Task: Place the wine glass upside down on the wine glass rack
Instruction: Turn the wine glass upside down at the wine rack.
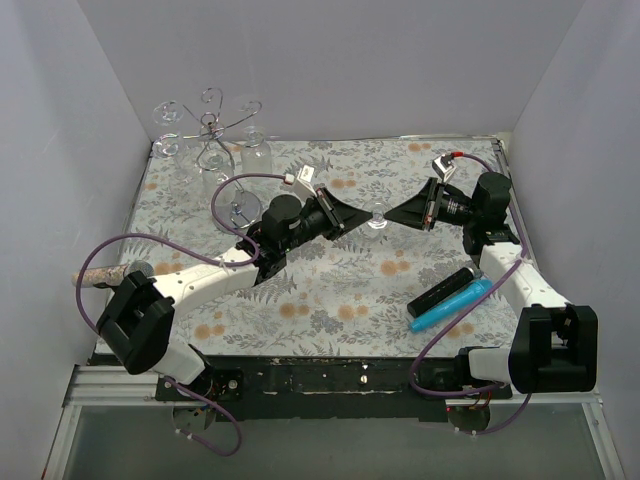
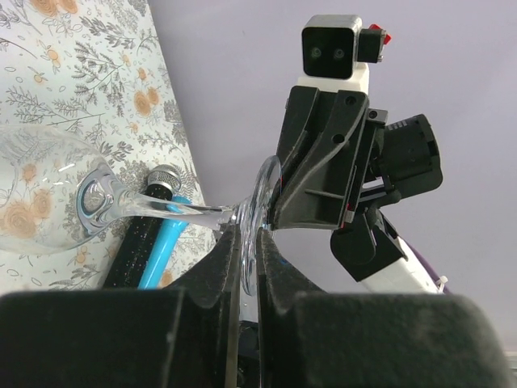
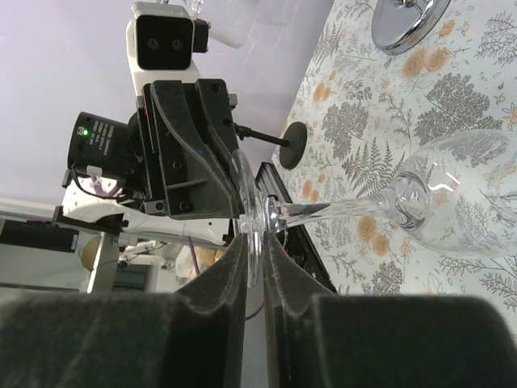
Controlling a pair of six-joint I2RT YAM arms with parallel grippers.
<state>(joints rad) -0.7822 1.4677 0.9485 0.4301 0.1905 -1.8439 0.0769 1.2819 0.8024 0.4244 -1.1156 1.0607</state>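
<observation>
Handover at mid-surface. Wine glass [image 1: 377,218] has stem upright, bowl down, pinched by its foot in left claw [image 2: 249,242]. Right claw [image 3: 254,250] looks clamped on same foot. I'd free right slowly and confirm left grip is firm. Then swing bowl-down toward wine glass rack [image 1: 212,135] at 10 o'clock.
</observation>
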